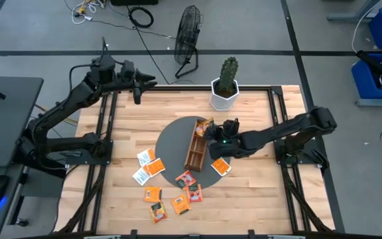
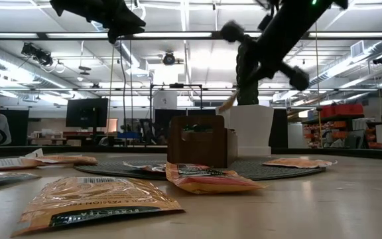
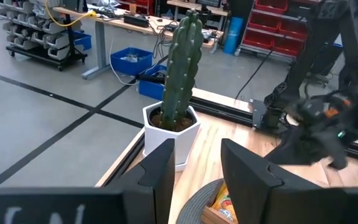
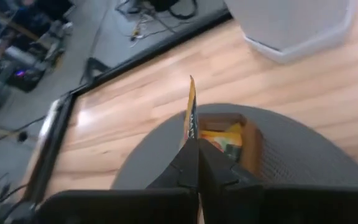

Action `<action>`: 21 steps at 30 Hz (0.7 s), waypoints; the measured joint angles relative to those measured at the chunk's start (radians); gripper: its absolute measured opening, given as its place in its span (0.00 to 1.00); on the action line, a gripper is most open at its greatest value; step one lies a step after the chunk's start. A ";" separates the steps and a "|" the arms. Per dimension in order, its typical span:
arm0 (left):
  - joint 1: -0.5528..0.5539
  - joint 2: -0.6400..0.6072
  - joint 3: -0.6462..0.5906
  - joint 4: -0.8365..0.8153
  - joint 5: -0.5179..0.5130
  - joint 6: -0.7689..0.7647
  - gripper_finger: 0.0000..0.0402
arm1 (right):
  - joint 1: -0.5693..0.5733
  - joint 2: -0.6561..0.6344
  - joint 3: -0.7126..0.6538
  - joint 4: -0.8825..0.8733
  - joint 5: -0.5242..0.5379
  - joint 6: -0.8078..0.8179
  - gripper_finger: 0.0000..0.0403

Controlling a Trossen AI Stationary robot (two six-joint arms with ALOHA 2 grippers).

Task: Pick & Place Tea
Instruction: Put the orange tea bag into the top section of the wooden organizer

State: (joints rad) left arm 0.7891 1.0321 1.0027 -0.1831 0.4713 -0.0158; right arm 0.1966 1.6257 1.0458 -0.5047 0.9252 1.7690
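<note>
My right gripper (image 1: 212, 130) is shut on an orange tea sachet (image 4: 191, 106) above the far end of the brown wooden tray (image 1: 196, 146), which lies on a dark round mat (image 1: 171, 143). The tray's end compartment (image 4: 225, 135) has an orange sachet in it. Several more sachets (image 1: 171, 189) lie flat on the mat's near edge and on the wood in front of it, and one (image 1: 221, 166) lies right of the tray. My left gripper (image 1: 144, 86) hangs open and empty, high over the table's far left corner. My right gripper pinches the sachet between its two shut fingers at one end (image 4: 192, 135). The sachet stands on edge and sticks out ahead of the fingertips, over the tray's end compartment. Whether it touches the tray, I cannot tell.
A green cactus in a white pot (image 1: 225, 89) stands at the table's far edge, just beyond the tray. Black frame rails (image 1: 277, 119) run along the table's left and right sides. The wood to the mat's near right is bare.
</note>
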 joint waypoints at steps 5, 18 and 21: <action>0.000 0.000 0.000 0.000 0.000 -0.006 0.33 | -0.003 0.079 0.000 0.024 -0.029 0.061 0.00; 0.000 0.000 0.000 -0.001 0.000 -0.017 0.33 | -0.068 0.151 0.000 0.090 -0.033 0.058 0.00; 0.000 0.000 0.000 -0.001 0.000 -0.017 0.33 | -0.085 0.161 0.000 0.158 -0.064 -0.016 0.00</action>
State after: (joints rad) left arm 0.7891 1.0325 1.0027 -0.1837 0.4717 -0.0326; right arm 0.1118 1.7862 1.0458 -0.3469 0.8611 1.7530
